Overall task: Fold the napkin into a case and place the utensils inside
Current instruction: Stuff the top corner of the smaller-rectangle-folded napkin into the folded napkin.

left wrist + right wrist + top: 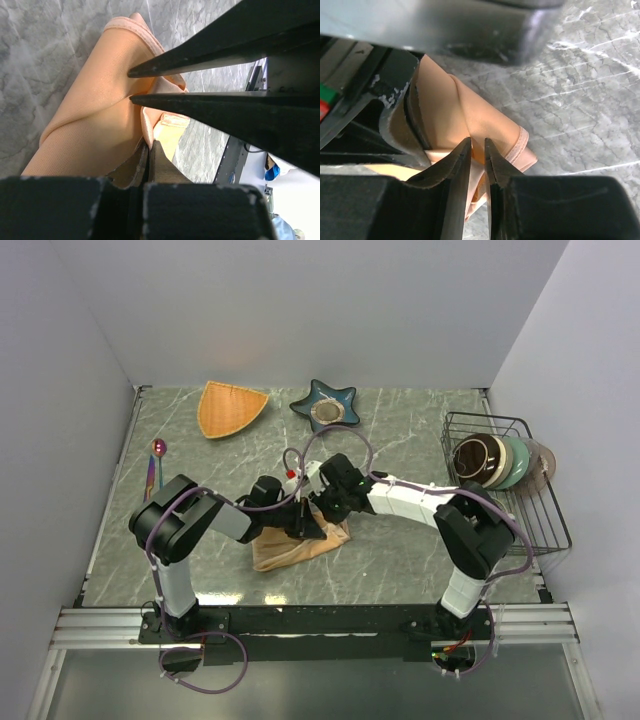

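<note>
Clenched left fingers (165, 172) fill the foreground of their own wrist view, pinching an edge of the peach-orange napkin (95, 115) right at their tips. Just beyond those tips the cloth swells into a soft, doubled-over fold and runs away across the grey marbled counter (580, 75). The right fingers (452, 170) come in from the opposite side and meet the left pair over the same bundle. They stand a narrow slit apart, astride a ridge of satin, and the pictures do not settle whether they grip it or merely straddle it.

From above, the napkin lies as a small creased packet directly under both pairs of fingers, most of it spreading on their near side. The utensils (157, 462), iridescent purple-pink with a round spoon bowl showing, lie well apart to the left of the left fingers, untouched by either arm. Farther back are an orange fan-shaped dish (232, 407) and a blue star-shaped dish (325, 407). A wire basket (500, 470) of bowls stands well to the right of the right fingers.

By the look of it, the work is at the folding step, with the case unfinished and no cutlery inside. The next move likely calls for the left fingers to pin the layers while the right pair takes a fresh hold without dragging the slippery cloth open.
</note>
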Motion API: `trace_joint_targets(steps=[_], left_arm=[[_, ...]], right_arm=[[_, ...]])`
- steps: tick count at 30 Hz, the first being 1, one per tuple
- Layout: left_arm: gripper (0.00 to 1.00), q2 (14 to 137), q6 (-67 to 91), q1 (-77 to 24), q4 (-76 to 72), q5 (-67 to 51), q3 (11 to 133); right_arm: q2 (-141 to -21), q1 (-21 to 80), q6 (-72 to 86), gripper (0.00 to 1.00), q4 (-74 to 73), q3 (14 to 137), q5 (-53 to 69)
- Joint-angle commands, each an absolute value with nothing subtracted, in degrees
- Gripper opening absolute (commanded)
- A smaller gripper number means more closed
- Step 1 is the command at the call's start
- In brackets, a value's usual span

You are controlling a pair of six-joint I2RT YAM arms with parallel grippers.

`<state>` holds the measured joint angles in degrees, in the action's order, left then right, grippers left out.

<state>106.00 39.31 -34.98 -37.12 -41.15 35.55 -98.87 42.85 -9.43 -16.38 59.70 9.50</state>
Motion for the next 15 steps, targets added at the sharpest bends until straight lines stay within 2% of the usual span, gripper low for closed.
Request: trace_joint_targets(steps=[1,7,10,13,15], left_arm=[[0.01,107.6,39.1,-34.4,-36.7,-40.8,35.1],[0.01,107.8,39.0,-33.8,-36.3,-41.0,35.0],[0.01,107.7,39.3,-33.7,-36.5,-41.0,34.8],[0.01,107.7,39.1,-33.7,-36.4,-40.9,34.8],[0.01,107.8,39.1,-33.7,-36.2,-40.8,35.0]], right_arm=[[-101.1,44.5,-9.1,0.25,-17.4,63.1,5.8],[-102.7,45.3,-8.0,0.27,-18.2,64.1,4.3],[-103.4,45.4,-7.4,0.24,-18.5,64.8,1.5],[-104.1,45.4,-7.3,0.14,-19.1,65.3,-1.1],[-103.7,45.4,-7.5,0.04,-18.8,65.1,-1.8]])
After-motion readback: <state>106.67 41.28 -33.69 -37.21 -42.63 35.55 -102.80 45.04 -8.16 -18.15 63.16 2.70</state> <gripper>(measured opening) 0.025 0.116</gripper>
